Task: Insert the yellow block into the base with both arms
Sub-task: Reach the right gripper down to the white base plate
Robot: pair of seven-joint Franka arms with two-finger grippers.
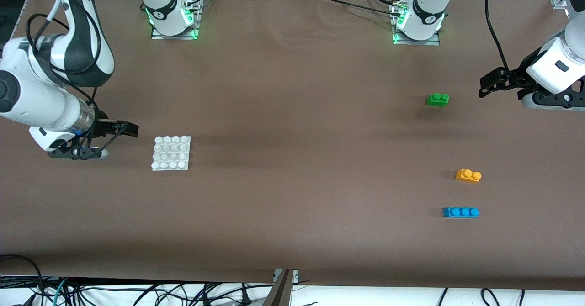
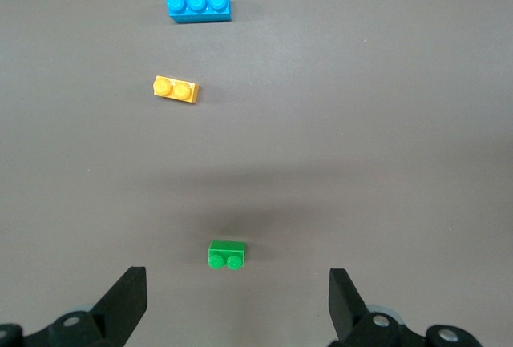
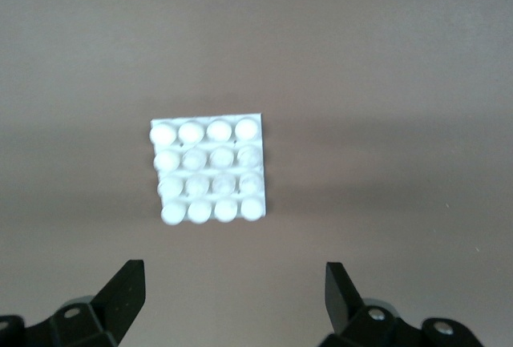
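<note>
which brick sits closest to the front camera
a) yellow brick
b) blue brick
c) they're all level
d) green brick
b: the blue brick lies lowest in the front view, with the yellow brick above it and the green brick higher still, all toward the left arm's end of the table.

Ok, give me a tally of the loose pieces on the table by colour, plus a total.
Green brick: 1
Yellow block: 1
Blue brick: 1
White base: 1
Total: 4
</note>
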